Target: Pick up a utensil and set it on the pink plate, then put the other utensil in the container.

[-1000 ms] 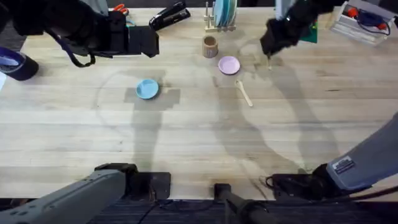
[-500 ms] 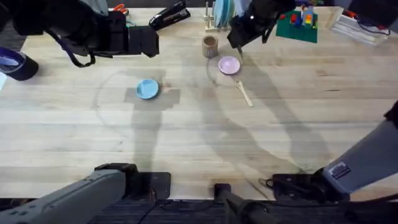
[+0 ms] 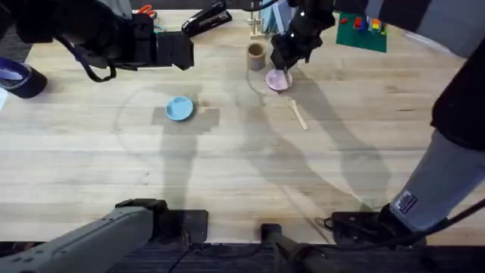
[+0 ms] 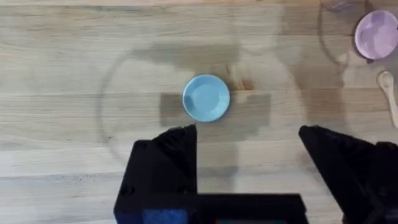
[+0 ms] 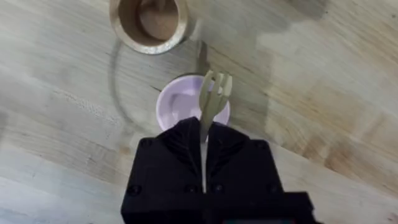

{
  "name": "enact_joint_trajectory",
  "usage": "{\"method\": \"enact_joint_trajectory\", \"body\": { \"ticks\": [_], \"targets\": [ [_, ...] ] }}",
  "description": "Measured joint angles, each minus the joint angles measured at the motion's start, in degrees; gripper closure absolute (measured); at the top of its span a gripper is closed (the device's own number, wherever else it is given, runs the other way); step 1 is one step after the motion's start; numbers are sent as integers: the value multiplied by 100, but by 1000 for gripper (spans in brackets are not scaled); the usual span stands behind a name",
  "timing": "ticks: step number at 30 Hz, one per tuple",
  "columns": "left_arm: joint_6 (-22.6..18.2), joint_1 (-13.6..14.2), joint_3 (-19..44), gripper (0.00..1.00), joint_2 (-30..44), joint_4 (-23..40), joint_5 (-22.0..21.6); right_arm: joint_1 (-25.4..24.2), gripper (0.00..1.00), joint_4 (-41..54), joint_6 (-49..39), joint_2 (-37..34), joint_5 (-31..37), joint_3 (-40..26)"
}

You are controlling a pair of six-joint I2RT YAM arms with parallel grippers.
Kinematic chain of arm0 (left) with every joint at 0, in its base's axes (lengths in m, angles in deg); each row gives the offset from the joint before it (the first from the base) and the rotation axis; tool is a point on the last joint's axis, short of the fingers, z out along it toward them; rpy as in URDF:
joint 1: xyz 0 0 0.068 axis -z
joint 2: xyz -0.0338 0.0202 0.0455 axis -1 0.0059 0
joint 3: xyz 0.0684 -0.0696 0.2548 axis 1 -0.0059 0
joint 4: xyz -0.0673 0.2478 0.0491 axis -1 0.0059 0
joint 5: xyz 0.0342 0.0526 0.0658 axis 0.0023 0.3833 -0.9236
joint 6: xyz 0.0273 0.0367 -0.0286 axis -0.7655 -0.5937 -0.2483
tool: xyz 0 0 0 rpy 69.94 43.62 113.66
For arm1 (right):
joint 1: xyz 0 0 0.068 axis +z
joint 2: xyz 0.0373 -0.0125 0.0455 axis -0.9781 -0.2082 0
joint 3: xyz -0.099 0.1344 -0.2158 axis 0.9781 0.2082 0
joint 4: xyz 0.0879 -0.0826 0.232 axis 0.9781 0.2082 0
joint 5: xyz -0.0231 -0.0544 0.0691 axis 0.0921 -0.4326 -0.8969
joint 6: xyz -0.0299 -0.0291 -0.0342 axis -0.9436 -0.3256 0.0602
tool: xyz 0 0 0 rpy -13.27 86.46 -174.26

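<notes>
My right gripper (image 3: 285,67) hangs just over the pink plate (image 3: 279,80), shut on the pale wooden fork (image 5: 212,102). The fork's tines point out past the fingers, above the pink plate (image 5: 180,101). The brown cup (image 3: 256,56) stands just left of the plate, and its mouth (image 5: 149,20) is seen from above. A wooden spoon (image 3: 297,114) lies on the table in front of the plate, slightly to the right. My left gripper (image 4: 249,134) is open with nothing in it, high at the back left, above a light-blue plate (image 4: 206,98).
The light-blue plate (image 3: 179,108) sits left of centre. A rack of blue plates (image 3: 269,20) stands behind the cup. A black stapler (image 3: 206,19) and a green block board (image 3: 362,30) lie along the back edge, with a dark tape roll (image 3: 19,77) at the far left.
My right gripper carried the fork leftward from the right of the pink plate to just above it. The left arm, spoon and cup stayed put.
</notes>
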Motion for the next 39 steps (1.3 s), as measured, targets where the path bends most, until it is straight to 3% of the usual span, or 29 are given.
{"method": "enact_joint_trajectory", "body": {
  "ticks": [39],
  "targets": [
    [1,0,0,7,1,1,0,0,973,-82,228,-321,-46,-34]
  ]
}}
